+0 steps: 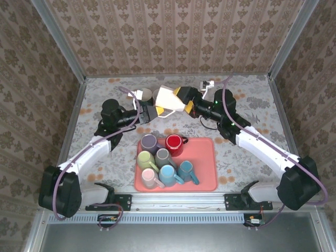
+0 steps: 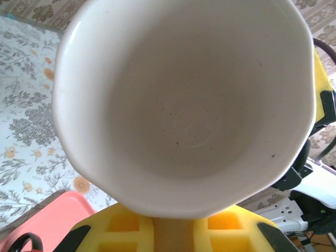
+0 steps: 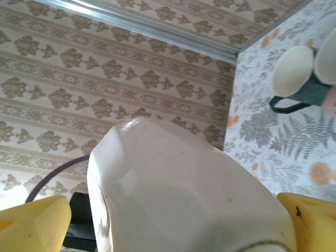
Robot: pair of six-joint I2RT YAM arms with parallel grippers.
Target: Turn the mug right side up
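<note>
A white faceted mug [image 1: 169,98] hangs on its side above the back middle of the table, between my two grippers. My left gripper [image 1: 156,112] is shut on the mug's handle: in the left wrist view the handle [image 2: 173,231] sits pinched between the yellow pads [image 2: 123,231], and I look straight into the mug's mouth [image 2: 184,105]. My right gripper [image 1: 184,100] is open around the mug's body from the right. In the right wrist view its yellow fingertips [image 3: 31,220] stand wide on either side of the mug's outer wall [image 3: 178,194], with a gap showing on the left.
A pink tray [image 1: 207,157] lies near the front middle of the table and holds several mugs, among them a red one [image 1: 174,143], a purple one [image 1: 149,142] and a teal one [image 1: 186,170]. Bare table lies below the held mug. Patterned walls close in the table.
</note>
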